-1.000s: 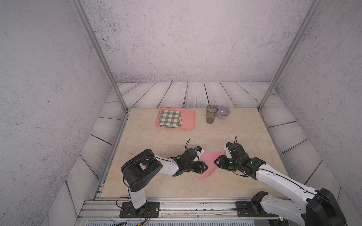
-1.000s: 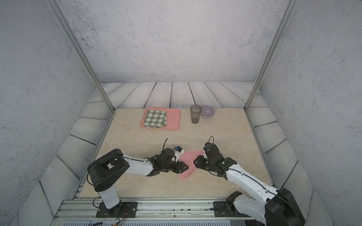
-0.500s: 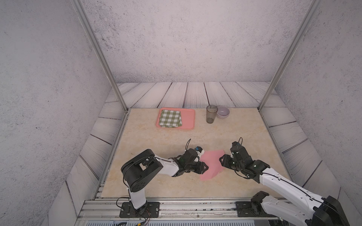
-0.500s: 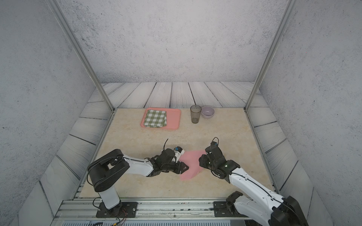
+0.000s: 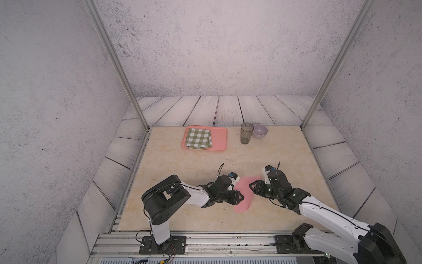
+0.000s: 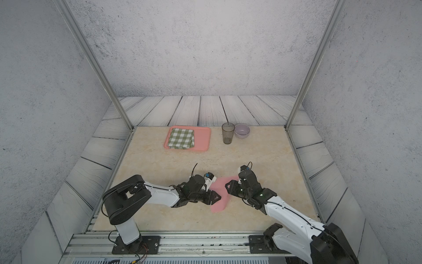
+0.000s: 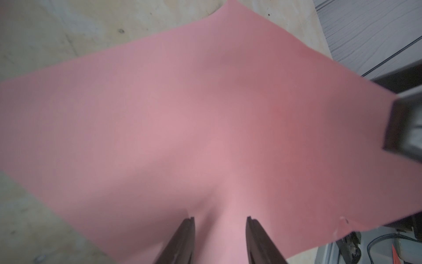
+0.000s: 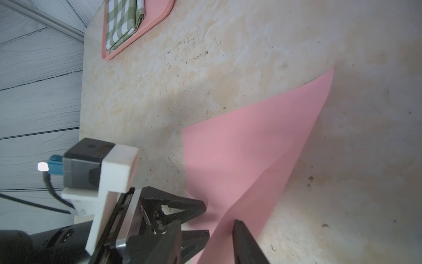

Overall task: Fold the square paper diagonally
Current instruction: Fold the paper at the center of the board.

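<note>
The square paper (image 5: 247, 202) (image 6: 220, 206) is a thin pink sheet lying near the table's front, between my two grippers. My left gripper (image 5: 239, 198) (image 6: 217, 197) (image 7: 220, 219) lies low over the paper's left part. It is open, its fingertips apart with pink paper under them. My right gripper (image 5: 253, 186) (image 6: 228, 185) (image 8: 206, 224) reaches in from the right, also open. In the right wrist view the paper (image 8: 251, 146) rises in a bent flap that runs between the right gripper's fingers. The paper (image 7: 182, 118) fills the left wrist view.
A salmon-pink tray (image 5: 219, 139) (image 6: 202, 139) with a folded green-and-white checked cloth (image 5: 198, 138) stands at the back left. Right of it are a dark glass (image 5: 246, 136) and a pale bowl (image 5: 259, 130). Metal posts stand at the back corners.
My right gripper drew slightly to the right, then came back in over the paper's right edge, and its jaws narrowed a little. The left arm stayed still.
</note>
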Controlling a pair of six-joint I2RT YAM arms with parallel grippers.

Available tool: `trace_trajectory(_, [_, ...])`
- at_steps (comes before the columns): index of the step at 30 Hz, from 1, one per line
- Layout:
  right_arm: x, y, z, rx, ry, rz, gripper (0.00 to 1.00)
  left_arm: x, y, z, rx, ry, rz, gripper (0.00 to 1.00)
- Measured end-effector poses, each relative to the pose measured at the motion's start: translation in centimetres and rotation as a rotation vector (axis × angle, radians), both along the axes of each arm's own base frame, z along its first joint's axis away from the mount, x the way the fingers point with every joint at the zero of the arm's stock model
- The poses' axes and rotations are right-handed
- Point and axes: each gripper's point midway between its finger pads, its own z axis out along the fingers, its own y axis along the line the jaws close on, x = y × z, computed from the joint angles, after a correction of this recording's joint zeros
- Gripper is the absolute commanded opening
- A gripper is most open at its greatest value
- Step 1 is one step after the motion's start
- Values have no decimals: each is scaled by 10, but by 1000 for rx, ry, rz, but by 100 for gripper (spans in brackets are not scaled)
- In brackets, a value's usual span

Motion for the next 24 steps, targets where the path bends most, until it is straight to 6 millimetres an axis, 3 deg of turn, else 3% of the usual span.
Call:
trace_trajectory(16, [16,10,-4,-28,-19,32,35,-20,5,2,71,-30,-94,51])
trace_trajectory(24, [19,11,-2,-28,-37,29,21,-28,9,24,89,-75,-157,56])
